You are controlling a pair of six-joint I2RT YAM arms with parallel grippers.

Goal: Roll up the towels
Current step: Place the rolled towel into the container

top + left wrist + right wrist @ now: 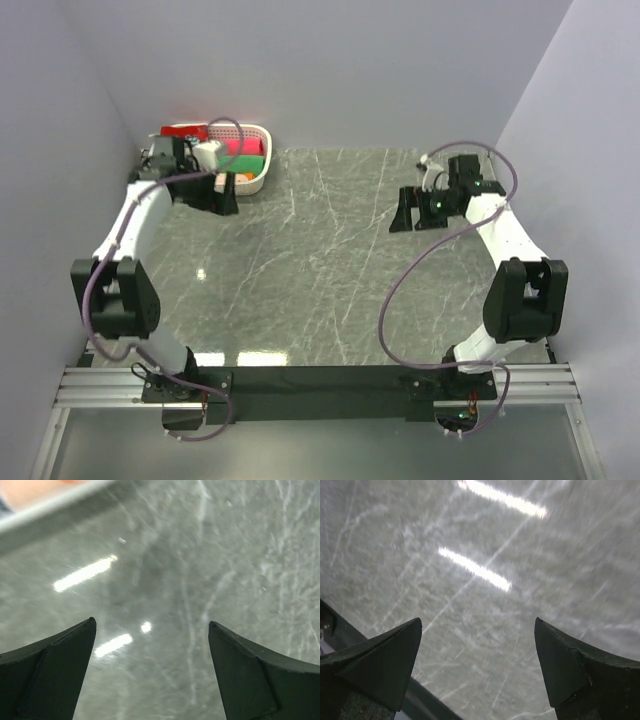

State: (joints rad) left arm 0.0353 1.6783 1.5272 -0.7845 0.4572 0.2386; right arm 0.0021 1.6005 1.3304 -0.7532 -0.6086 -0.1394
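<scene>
The towels (240, 150) sit in the basket (262, 172), whether rolled I cannot tell, while the left gripper (226, 198) beside it and the right gripper (412, 211) well apart hang spread, empty.

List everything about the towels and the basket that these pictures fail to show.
- Top view: towels are only small red, pink and green patches in the basket. Number, print, and rolled or flat are unreadable. The left arm covers the basket's left end.
- Left wrist view: basket rim blurred, contents cut off by the top edge.
- Right wrist view: dark strip lower left, unidentifiable.
</scene>
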